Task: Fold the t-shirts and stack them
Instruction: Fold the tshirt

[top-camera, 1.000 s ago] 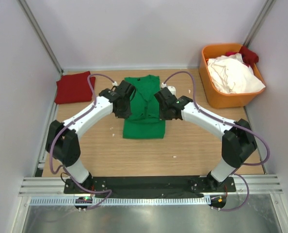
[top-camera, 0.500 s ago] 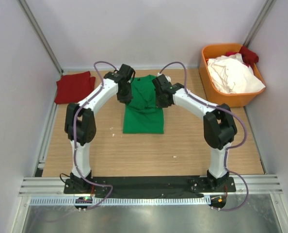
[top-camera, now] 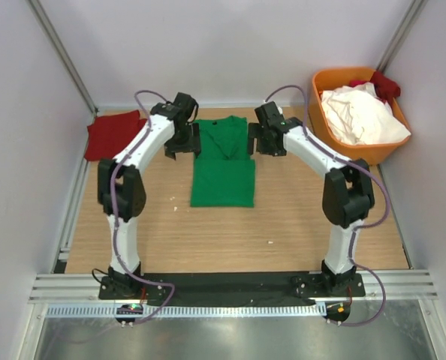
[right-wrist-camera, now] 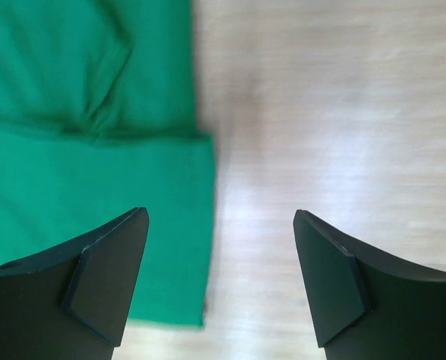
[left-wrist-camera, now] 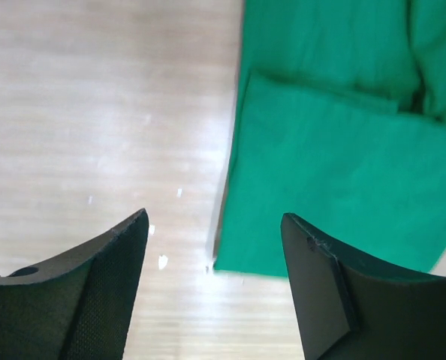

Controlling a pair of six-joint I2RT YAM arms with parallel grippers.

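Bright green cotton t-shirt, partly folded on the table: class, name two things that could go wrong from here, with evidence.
1. The open left gripper and right gripper each straddle a side edge of the bright green cotton t-shirt, where layers overlap; closing may catch only the top layer, so the fold could open.
2. The left arm passes close to the folded dark red t-shirt; a swing might drag it.

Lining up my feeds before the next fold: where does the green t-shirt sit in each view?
Top external: green t-shirt just above picture centre.
Left wrist: upper right, running off the top and right edges.
Right wrist: left half, running off the top and left edges.
Shared landmark: the crosswise fold edge on the shirt.
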